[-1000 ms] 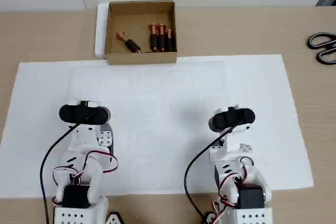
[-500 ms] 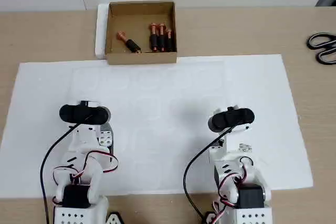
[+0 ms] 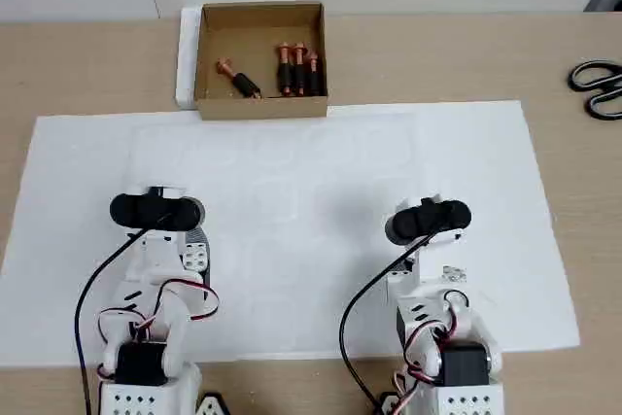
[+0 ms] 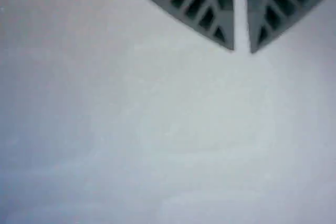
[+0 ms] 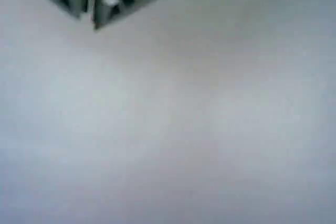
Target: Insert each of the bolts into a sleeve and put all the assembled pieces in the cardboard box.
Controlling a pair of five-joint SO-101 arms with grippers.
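The cardboard box (image 3: 260,15) stands at the back of the table, left of centre. Inside it, three orange bolts in black sleeves (image 3: 297,70) lie side by side, and one more assembled piece (image 3: 239,79) lies slanted to their left. Both arms are folded back near the front edge, the left arm (image 3: 155,213) and the right arm (image 3: 428,221), each far from the box. My left gripper (image 4: 241,45) hangs just over the white paper, shut with only a thin slit between its jaws and nothing in it. My right gripper (image 5: 90,20) is likewise shut and empty over bare paper.
A large white paper sheet (image 3: 292,182) covers the middle of the wooden table. A white block (image 3: 187,55) lies against the box's left side. Black scissors (image 3: 598,87) lie at the far right edge.
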